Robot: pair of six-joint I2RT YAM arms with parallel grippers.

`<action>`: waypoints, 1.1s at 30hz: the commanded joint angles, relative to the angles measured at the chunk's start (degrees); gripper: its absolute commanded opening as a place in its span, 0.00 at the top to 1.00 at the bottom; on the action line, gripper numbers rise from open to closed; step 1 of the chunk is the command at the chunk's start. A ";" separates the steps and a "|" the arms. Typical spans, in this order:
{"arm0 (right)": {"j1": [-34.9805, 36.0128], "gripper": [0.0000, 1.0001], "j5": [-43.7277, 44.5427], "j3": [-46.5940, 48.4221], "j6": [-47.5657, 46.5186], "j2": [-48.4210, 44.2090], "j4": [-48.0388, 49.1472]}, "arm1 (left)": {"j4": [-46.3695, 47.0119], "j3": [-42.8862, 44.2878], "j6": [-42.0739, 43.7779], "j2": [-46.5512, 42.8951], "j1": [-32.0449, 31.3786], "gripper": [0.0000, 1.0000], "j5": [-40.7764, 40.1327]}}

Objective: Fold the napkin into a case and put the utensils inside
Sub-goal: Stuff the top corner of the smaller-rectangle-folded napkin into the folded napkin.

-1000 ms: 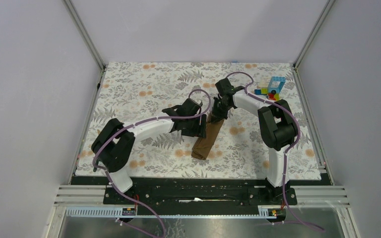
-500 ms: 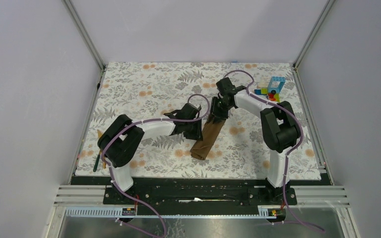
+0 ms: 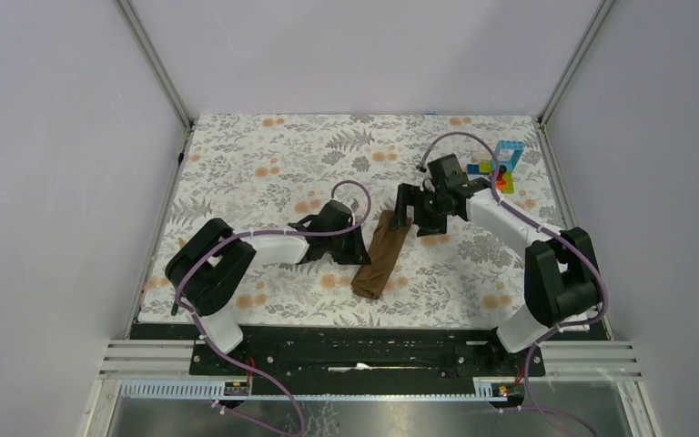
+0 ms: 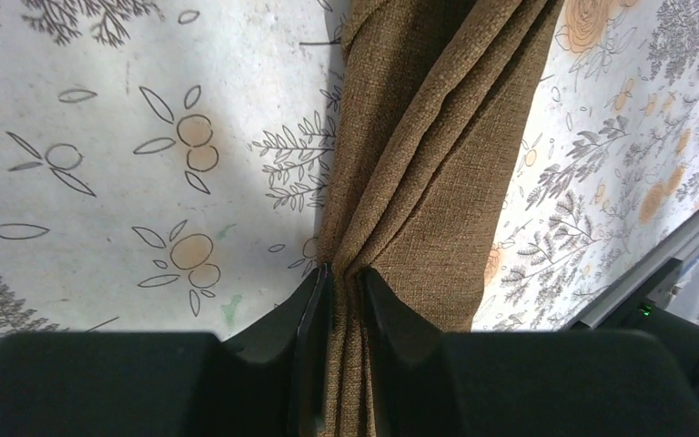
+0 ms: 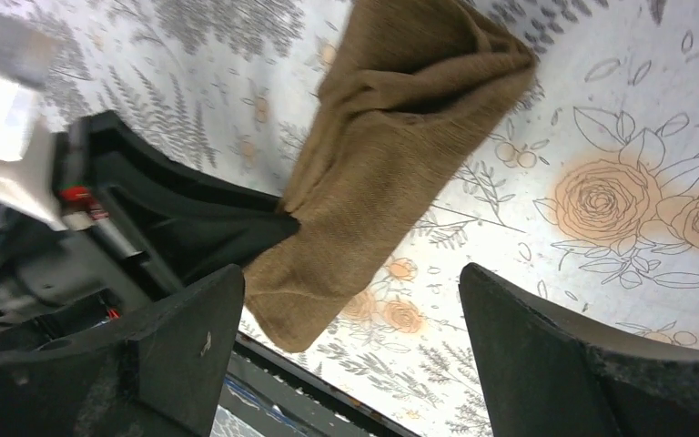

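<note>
The brown napkin lies on the floral table cover as a narrow bunched strip, running from the middle toward the near edge. My left gripper is at its left side. In the left wrist view the left gripper is shut on a pinched fold of the napkin. My right gripper hovers just right of the napkin's far end. It stands wide open with nothing between its fingers, and the napkin lies beyond them. The utensils are mostly hidden.
A small stack of colourful toy blocks stands at the back right, behind the right arm. The black rail carrying the arm bases runs along the near edge. Grey walls enclose the floral table cover on three sides.
My right gripper has opened, let go of the napkin's far end and drawn back to the right. My left gripper has closed on the napkin's left side.
</note>
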 commanded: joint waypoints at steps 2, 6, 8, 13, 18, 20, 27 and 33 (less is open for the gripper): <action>-2.04 0.07 -5.98 -7.28 0.50 1.75 11.37 | 6.33 -5.27 -5.61 -2.00 -0.15 0.78 3.41; -2.97 0.11 -11.55 -10.27 2.89 5.94 23.58 | 13.45 -10.26 -11.81 -3.04 -0.68 0.79 3.81; -2.90 0.17 -13.56 -8.96 3.65 9.22 25.70 | 16.59 -12.52 -14.61 -3.75 -1.44 0.79 2.74; -1.69 0.22 -16.27 -4.42 5.56 15.47 29.27 | 21.22 -14.59 -19.96 -3.55 -4.45 0.80 -0.23; -0.15 0.15 -8.62 0.85 3.75 15.57 20.73 | 26.33 -16.17 -24.58 -1.93 -5.18 0.81 -1.56; 0.47 0.09 -1.62 1.85 1.46 13.12 14.51 | 26.95 -16.61 -25.17 -1.83 -5.47 0.82 -2.33; 3.72 0.10 7.47 -1.70 0.05 2.67 11.75 | 25.48 -16.63 -24.58 -3.18 -6.37 0.83 -4.27; 7.31 0.30 8.33 -3.33 2.26 2.38 16.31 | 24.34 -16.15 -24.08 -3.48 -6.68 0.84 -4.56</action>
